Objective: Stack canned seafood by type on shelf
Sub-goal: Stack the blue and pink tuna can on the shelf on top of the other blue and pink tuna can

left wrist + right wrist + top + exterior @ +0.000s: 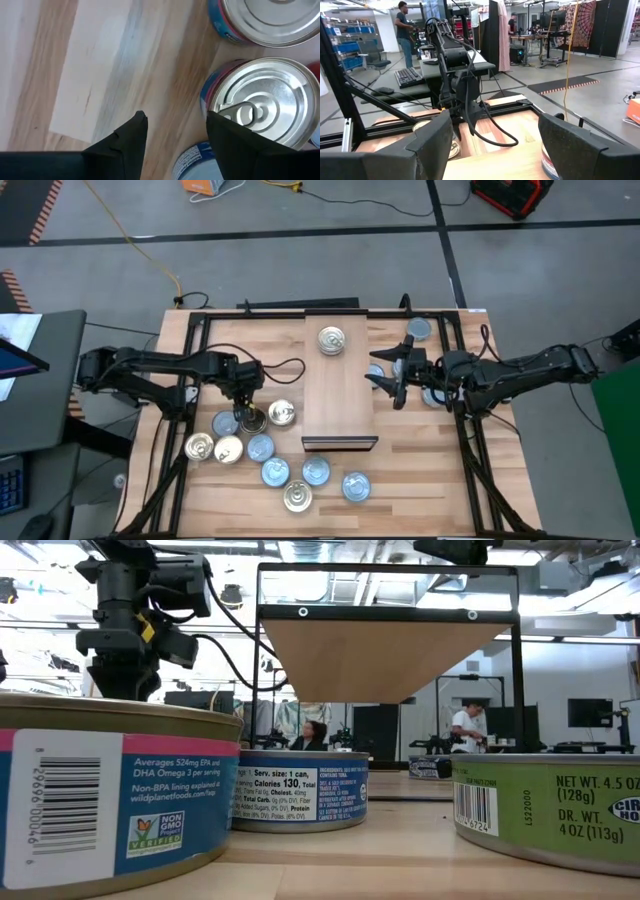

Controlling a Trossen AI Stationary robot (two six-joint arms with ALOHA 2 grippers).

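Shelf (340, 395) holds one silver-topped tin (332, 340); others, maybe fourteen, on tabletop.

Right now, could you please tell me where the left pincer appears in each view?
High view: left pincer, over the tins left of the shelf.
Low view: at the left arm's lower end, upper left.
Left wrist view: pincer at bottom edge, fingers apart.
Right wrist view: centre, at the far arm's lower end.
Shared landmark: the pull-tab tin beneath it.
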